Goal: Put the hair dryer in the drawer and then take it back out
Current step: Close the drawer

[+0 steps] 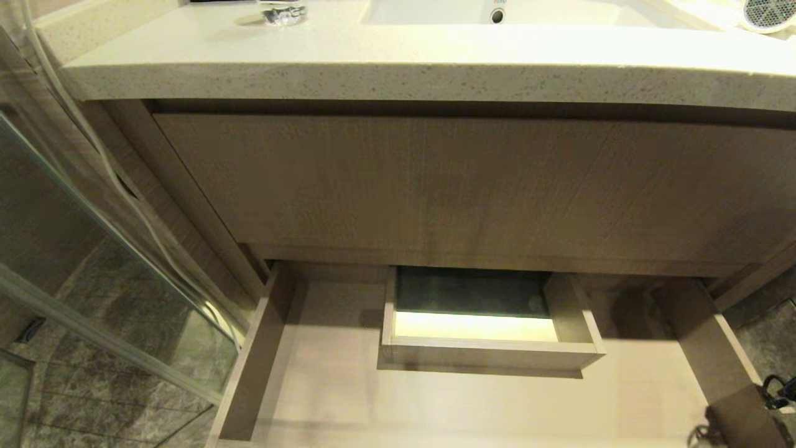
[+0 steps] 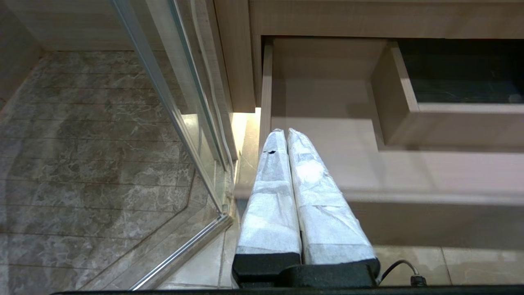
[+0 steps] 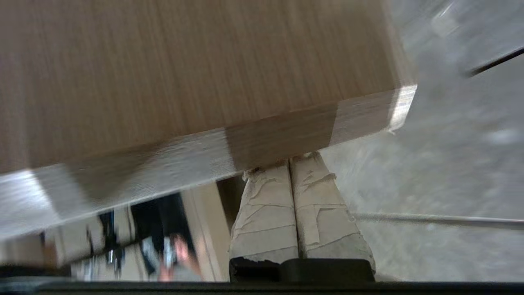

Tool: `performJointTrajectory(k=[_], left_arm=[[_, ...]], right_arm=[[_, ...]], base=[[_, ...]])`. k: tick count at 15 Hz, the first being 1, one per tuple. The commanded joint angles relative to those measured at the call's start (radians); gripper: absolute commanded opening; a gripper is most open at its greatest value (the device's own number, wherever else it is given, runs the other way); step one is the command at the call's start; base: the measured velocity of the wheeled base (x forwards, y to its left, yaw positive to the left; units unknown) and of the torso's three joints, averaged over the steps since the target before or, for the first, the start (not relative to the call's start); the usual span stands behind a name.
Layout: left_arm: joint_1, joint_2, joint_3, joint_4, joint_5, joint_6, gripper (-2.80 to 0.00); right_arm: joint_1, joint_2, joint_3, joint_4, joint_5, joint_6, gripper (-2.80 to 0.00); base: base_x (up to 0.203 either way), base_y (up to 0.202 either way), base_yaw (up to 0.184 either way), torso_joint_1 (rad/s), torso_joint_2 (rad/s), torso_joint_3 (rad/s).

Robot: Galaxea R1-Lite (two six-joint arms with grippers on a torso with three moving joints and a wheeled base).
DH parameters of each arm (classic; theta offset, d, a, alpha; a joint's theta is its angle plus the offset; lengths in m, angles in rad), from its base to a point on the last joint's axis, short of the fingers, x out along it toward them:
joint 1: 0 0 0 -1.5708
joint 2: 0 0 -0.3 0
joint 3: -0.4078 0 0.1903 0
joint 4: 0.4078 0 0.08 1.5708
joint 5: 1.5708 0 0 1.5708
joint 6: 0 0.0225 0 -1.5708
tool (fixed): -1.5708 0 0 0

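- The drawer (image 1: 323,386) stands pulled out below the taller wood front (image 1: 472,186), its boxed cut-out (image 1: 491,336) near the middle.
- The dryer (image 1: 768,14) lies on the bench (image 1: 398,68) at the far right, only its mesh grille showing, well apart from the drawer.
- The left gripper (image 2: 285,133) hangs over the drawer's near left corner, fingers (image 2: 270,196) pressed together, holding nothing.
- The right gripper (image 3: 288,166) sits just under a wood edge, fingers (image 3: 266,213) pressed together.
- A glass (image 1: 283,12) stands far left on the bench.
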Motion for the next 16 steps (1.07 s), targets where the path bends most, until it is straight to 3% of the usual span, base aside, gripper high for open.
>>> performJointTrajectory(k=[1, 7, 12, 16], left_arm=[[0.0, 0.0, 0.0, 0.0, 0.0, 0.0, -2.8], [0.0, 0.0, 0.0, 0.0, 0.0, 0.0, -2.8], [0.0, 0.0, 0.0, 0.0, 0.0, 0.0, -2.8], [0.0, 0.0, 0.0, 0.0, 0.0, 0.0, -2.8]], right_arm=[[0.014, -0.036, 0.003, -0.044, 0.043, -0.007, -2.8], [0.074, -0.175, 0.051, -0.392, 0.264, -0.048, -2.8], [0.124, -0.42, 0.245, -0.776, 0.518, -0.146, -2.8], [0.088, -0.723, 0.37, -0.881, 0.662, -0.178, -2.8]], base=[[0.0, 0.0, 0.0, 0.0, 0.0, 0.0], [0.0, 0.0, 0.0, 0.0, 0.0, 0.0], [0.0, 0.0, 0.0, 0.0, 0.0, 0.0], [0.0, 0.0, 0.0, 0.0, 0.0, 0.0]])
